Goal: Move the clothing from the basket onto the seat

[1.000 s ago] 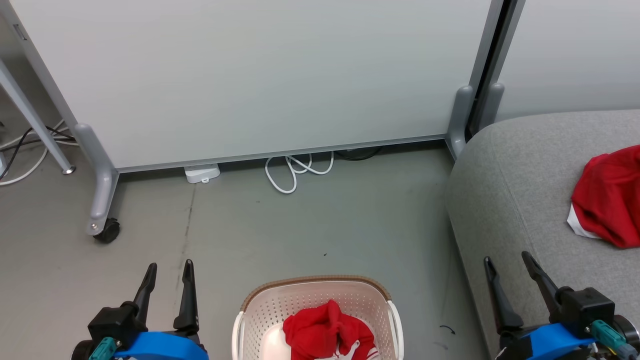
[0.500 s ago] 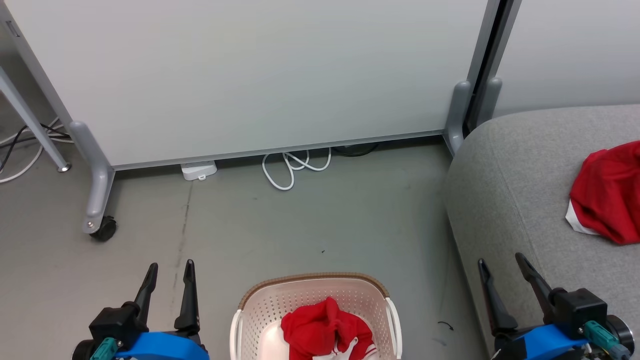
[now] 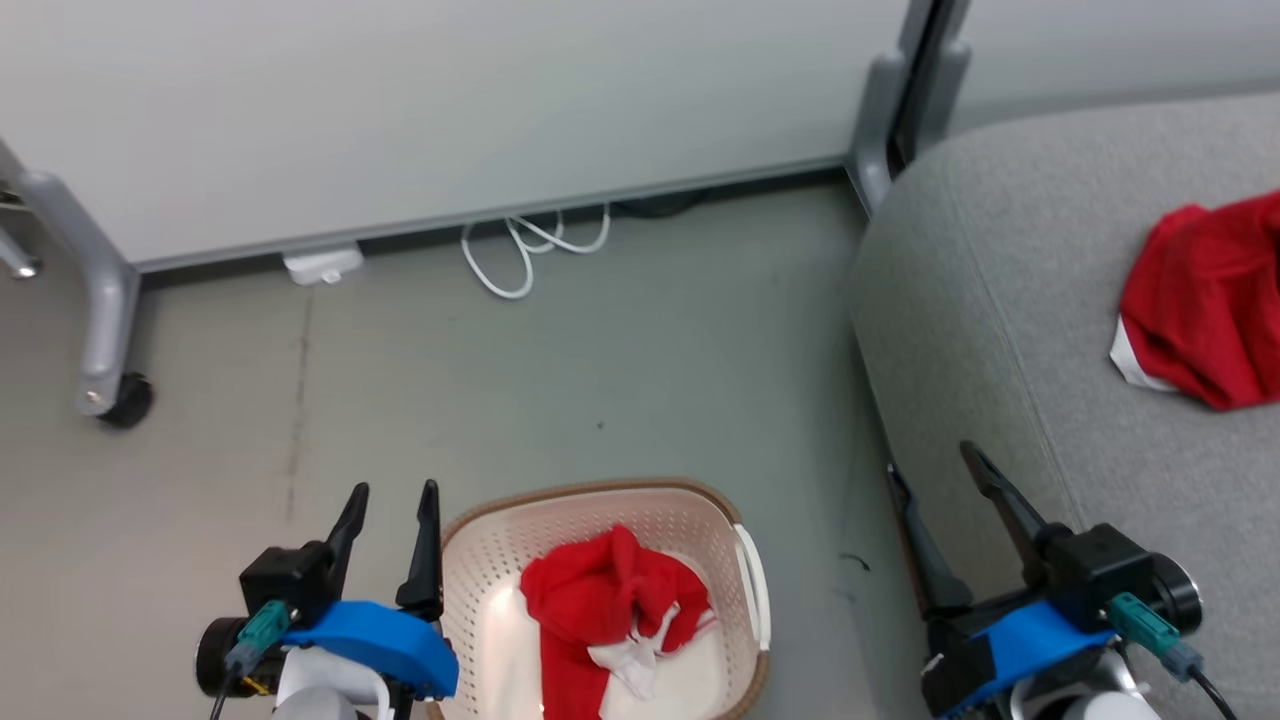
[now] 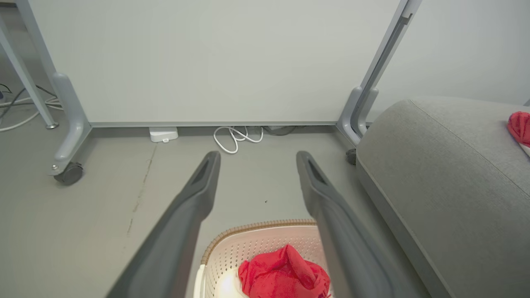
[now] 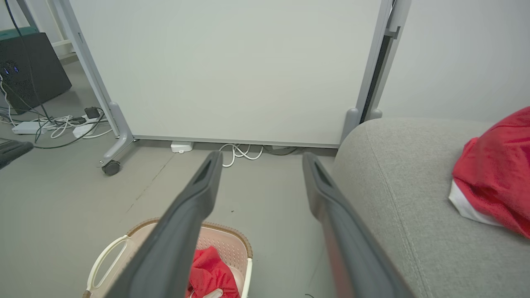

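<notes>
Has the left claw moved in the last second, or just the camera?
Yes. The view shifted too, but against the basket the left gripper has come rightward: its fingers now border the rim, where floor showed between before.

Bright, even light all over, no glare. Shadows soft: dark strip under the white panel (image 3: 450,100), faint one by the basket (image 3: 590,489). Head view a bit blurry. Wrist views bend at edges, & the big dark fingers (image 4: 186,231) up close look fuzzy.

Your smooth grey floor (image 3: 640,380) bears the oval cream perforated plastic basket (image 3: 585,493), a coiled white cable (image 3: 518,252), and the large grey fabric-upholstered seat (image 3: 1000,300).
</notes>
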Robot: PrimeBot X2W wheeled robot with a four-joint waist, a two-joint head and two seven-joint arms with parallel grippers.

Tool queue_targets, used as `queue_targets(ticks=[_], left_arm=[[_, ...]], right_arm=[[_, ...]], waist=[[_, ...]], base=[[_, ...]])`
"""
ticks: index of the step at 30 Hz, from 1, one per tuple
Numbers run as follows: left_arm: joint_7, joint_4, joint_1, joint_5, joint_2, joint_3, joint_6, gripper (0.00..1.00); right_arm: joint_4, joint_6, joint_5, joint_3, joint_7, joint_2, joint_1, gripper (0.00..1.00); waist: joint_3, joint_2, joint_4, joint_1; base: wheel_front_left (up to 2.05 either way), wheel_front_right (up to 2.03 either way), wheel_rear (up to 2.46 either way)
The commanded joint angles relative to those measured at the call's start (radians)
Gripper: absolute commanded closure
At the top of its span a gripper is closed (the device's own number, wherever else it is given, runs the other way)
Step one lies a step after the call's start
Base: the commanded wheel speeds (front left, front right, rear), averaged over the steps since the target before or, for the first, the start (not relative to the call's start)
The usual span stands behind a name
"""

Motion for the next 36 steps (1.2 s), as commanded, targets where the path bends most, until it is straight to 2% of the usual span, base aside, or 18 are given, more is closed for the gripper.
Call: queue_targets(ticks=[1, 7, 15, 25, 36], left_arm=[[-0.001, 0.024, -0.032, -0.008, 0.001, -0.008, -0.006, 0.0], [0.031, 0.167, -0.157, -0.064, 0.018, -0.104, -0.004, 0.0], [0.083, 0.3, -0.29, -0.13, 0.049, -0.208, -0.004, 0.0], [0.104, 0.393, -0.407, -0.194, 0.099, -0.354, -0.004, 0.0], [0.143, 0.508, -0.51, -0.202, 0.147, -0.452, -0.004, 0.0]], right_arm=[[0.004, 0.0, 0.005, 0.015, -0.01, 0.001, -0.022, 0.0], [0.028, 0.0, 0.031, 0.089, -0.046, 0.001, -0.108, 0.0], [0.047, 0.0, 0.053, 0.146, -0.095, 0.001, -0.202, 0.0], [0.055, 0.0, 0.063, 0.174, -0.136, 0.001, -0.27, 0.0], [0.055, 0.0, 0.087, 0.201, -0.165, 0.001, -0.308, 0.0]], waist=[[0.071, 0.0, -0.059, -0.0001], [0.233, 0.0, -0.152, -0.0001], [0.423, 0.0, -0.23, -0.0001], [0.57, 0.0, -0.286, -0.0001], [0.674, 0.0, -0.316, -0.0001]], base=[[0.0, 0.0, 0.0], [0.0, 0.0, 0.0], [0.0, 0.0, 0.0], [0.0, 0.0, 0.0], [0.0, 0.0, 0.0]])
